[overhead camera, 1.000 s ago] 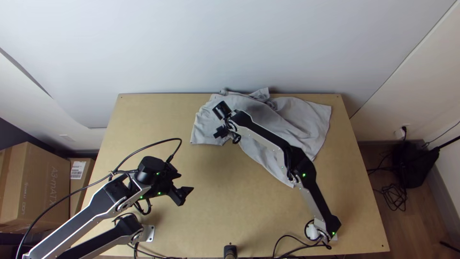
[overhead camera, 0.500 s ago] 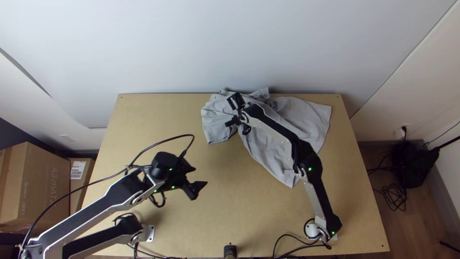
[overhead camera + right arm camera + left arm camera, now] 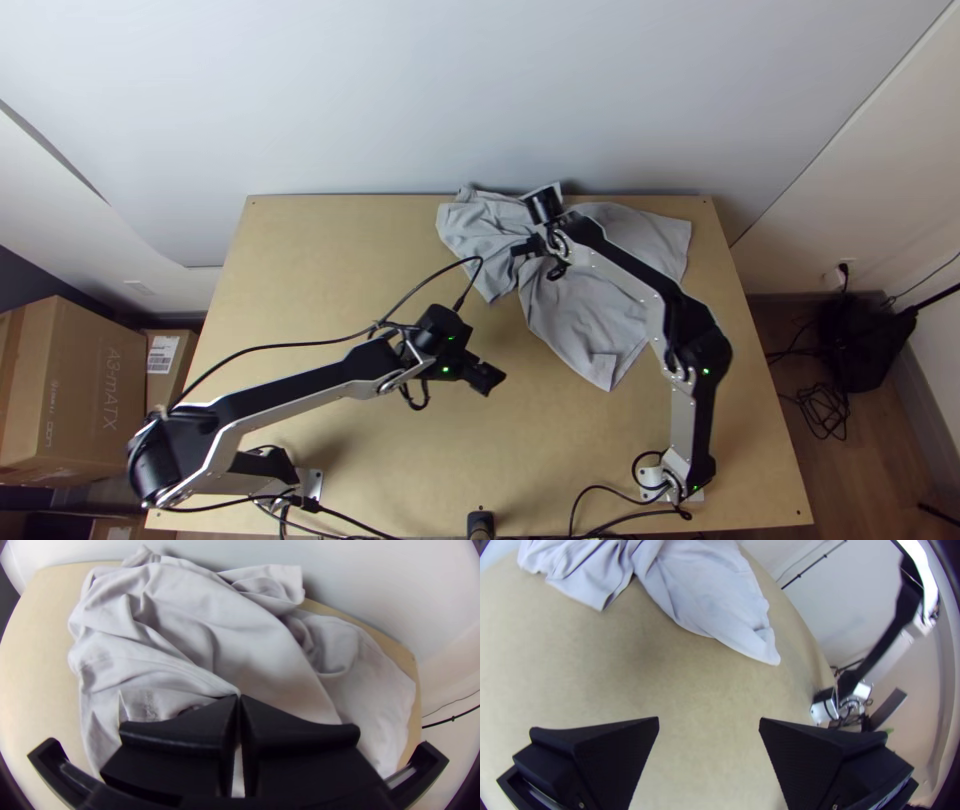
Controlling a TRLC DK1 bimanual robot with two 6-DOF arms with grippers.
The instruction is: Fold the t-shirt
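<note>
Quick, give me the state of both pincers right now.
Left pincer: open, holding nothing, above the table.
Right pincer: closed on a pinch of the bunched t-shirt.

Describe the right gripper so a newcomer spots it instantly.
Find the light wooden table, then the grey t-shirt rumpled along its far edge. In the top view, the right gripper is over the shirt's left part. It's shut on a fold of the cloth; the left gripper is open above bare wood.

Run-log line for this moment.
Pale grey cloth t-shirt: bunched | black two-fingered right gripper: shut on fabric | black two-fingered left gripper: open, empty
</note>
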